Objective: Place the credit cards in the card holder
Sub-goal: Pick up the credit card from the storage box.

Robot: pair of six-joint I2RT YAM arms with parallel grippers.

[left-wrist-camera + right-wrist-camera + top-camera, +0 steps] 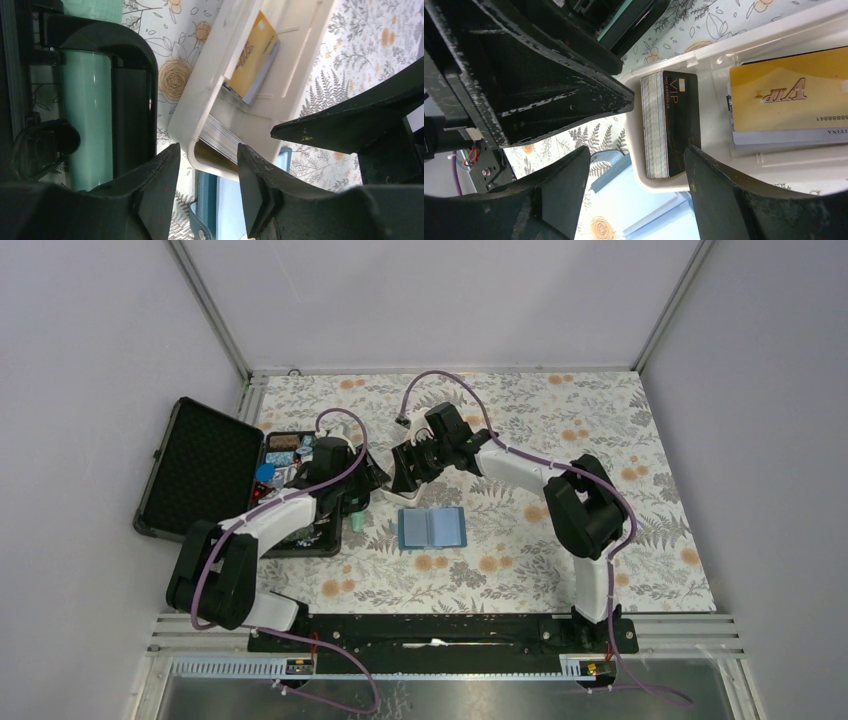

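Observation:
A white tray (704, 75) holds a stack of dark credit cards (671, 125) marked VIP and a golden credit card (789, 95) on top of pale ones. In the left wrist view the same tray (210, 100) shows the golden card (255, 55) and the stack's edge (222, 137). The teal-blue card holder (432, 527) lies open on the floral table, its light pages up. My left gripper (207, 187) is open at the tray's near end. My right gripper (636, 185) is open over the dark stack's corner. In the top view both grippers, left (375, 475) and right (405, 468), meet above the tray and hide it.
An open black foam-lined case (200, 465) lies at the left, with colourful trinkets (285, 455) beside its lid. A mint-green object (85, 115) sits in a black frame next to the tray. The enclosure's walls bound the table on three sides.

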